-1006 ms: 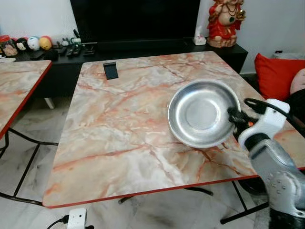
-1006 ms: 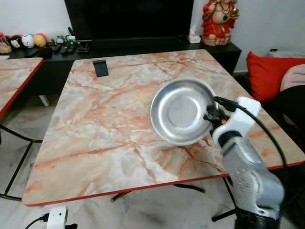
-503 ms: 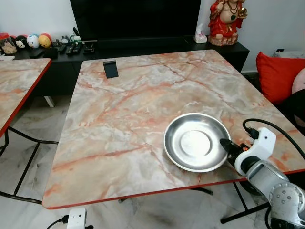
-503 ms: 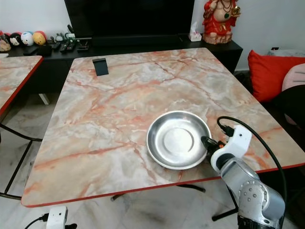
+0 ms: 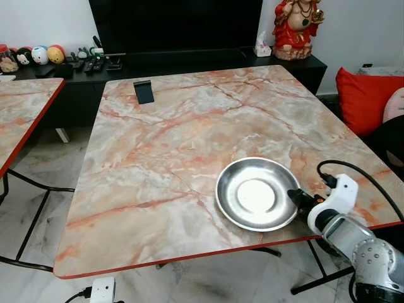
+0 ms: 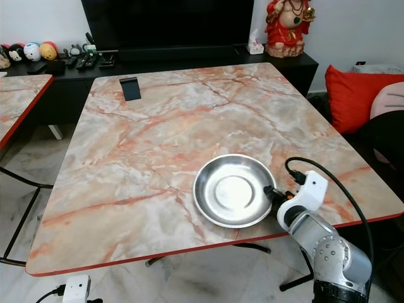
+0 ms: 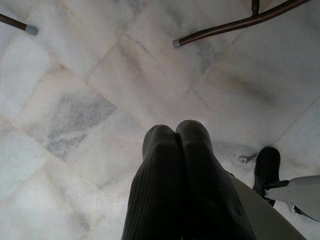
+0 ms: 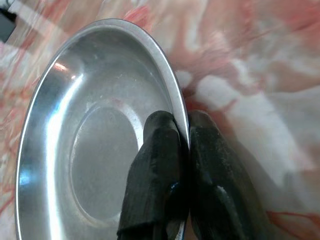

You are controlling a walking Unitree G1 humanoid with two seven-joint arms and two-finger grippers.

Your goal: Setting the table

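A round steel plate (image 5: 255, 193) is held slightly tilted just above the marble table (image 5: 170, 145), close to the front right edge. My right gripper (image 5: 295, 197) is shut on the plate's right rim; in the right wrist view its fingers (image 8: 160, 165) pinch the plate's rim (image 8: 176, 100), one inside and one outside. My left gripper (image 7: 176, 137) hangs shut over the tiled floor with nothing in it.
A small black phone stand (image 5: 144, 92) sits at the table's far left. A second marble table (image 5: 25, 113) stands to the left. A black TV console (image 5: 189, 63) with remotes, a red statue (image 5: 295, 28) and a red cushion (image 5: 366, 101) lie beyond.
My right gripper has brought the plate down from a raised, tilted hold and toward the front edge; it is now slightly tilted just above the table, still gripped.
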